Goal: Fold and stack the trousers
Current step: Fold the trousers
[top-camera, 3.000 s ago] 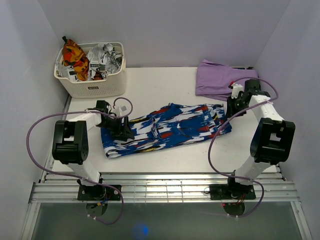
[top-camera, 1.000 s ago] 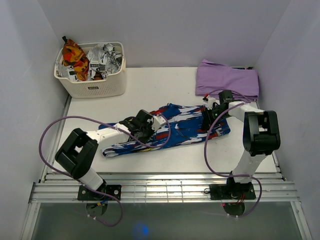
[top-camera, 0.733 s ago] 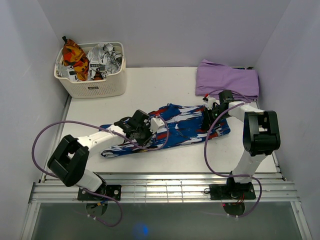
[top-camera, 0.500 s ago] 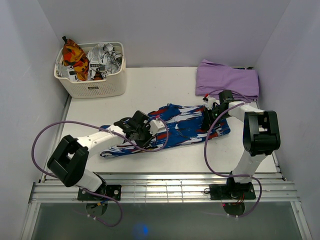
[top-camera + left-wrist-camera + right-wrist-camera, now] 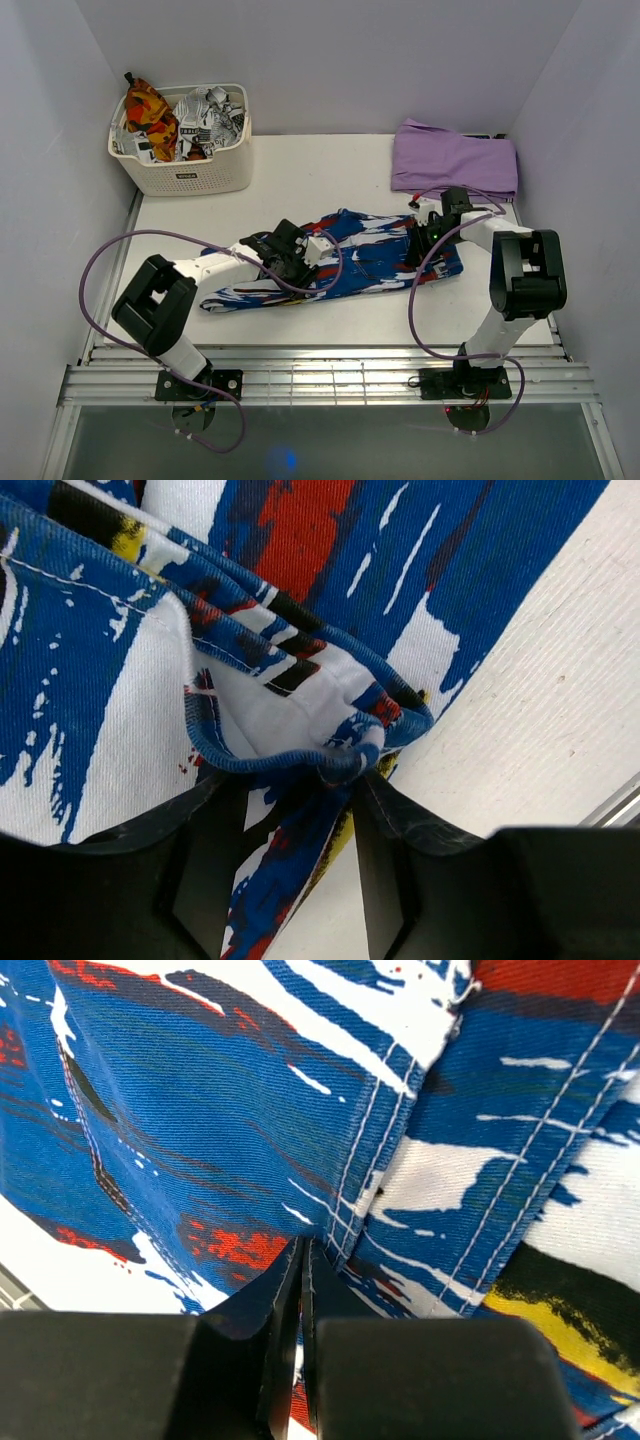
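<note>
White table (image 5: 300,170) between pale walls carries everything. Across its middle, nearer the front edge, lie the trousers (image 5: 375,262), stretched left to right with the narrow end toward the left edge and the waist toward the right. They look soft, light and limp, so I expect them to sag and crease wherever I lift. I judge the hems and stitched seams the best places to take hold, since the doubled cloth gives the fingers more to bite.

A folded lilac garment (image 5: 455,160) sits at the back right corner, just behind the waist end, and could get dragged along. A basket (image 5: 185,178) of printed clothes stands at the back left corner, well apart. The 2 purple cables (image 5: 335,262) loop over the cloth and might snag it.

The left gripper (image 5: 290,800) has its jaws partly apart, with a rolled hem lying loose between them. The right gripper (image 5: 303,1260) has its jaws pressed together, holding nothing, their tips against the cloth beside a double seam.
</note>
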Tool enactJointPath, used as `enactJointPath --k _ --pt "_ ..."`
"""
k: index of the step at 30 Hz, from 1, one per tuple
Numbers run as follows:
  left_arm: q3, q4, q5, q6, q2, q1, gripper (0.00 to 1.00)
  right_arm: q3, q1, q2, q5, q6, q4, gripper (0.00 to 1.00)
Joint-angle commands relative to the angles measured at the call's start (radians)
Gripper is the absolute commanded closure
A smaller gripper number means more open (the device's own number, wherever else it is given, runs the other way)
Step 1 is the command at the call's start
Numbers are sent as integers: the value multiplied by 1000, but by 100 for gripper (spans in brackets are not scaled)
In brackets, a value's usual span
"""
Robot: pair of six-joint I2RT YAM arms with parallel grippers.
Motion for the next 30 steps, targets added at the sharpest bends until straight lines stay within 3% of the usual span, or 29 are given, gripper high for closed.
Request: enactJointPath --k 1,4,5,8,9,10,11,12,13,16,18,22,26,30 --pt "37 34 36 -6 -39 2 43 -56 3 -7 30 -5 -113 92" --pt "41 4 77 0 -81 13 36 -64 3 -18 16 6 -144 92" --pt "49 -33 106 -3 -94 25 27 -67 3 -24 11 3 -155 92" --pt "90 -117 325 -29 -179 162 16 -67 1 -73 -2 0 -189 91" --pt "101 -128 461 -37 -229 284 2 -53 -2 -119 -15 -6 -193 87" --pt "110 -162 511 -41 -245 339 2 -43 -2 -143 -25 -6 -192 82" --pt "123 -185 548 -37 -259 396 2 -29 -2 -171 -60 -6 -183 70" --pt "147 -212 594 -28 -265 480 2 0 -2 -218 -81 10 -176 56" --pt "159 -264 613 -22 -263 512 2 17 -1 -235 -105 23 -151 34" --pt "158 -340 714 -8 -240 667 2 81 48 -265 -193 91 -103 21" --pt "138 -355 748 -15 -227 800 4 114 117 -243 -222 163 -58 21" --pt "110 -357 794 -50 -176 948 7 157 226 -151 -283 333 44 37" --pt "97 -355 815 -72 -153 1068 8 163 329 -6 -351 536 182 37" --pt "89 -362 796 -54 -199 1097 7 204 449 77 -259 679 253 30"
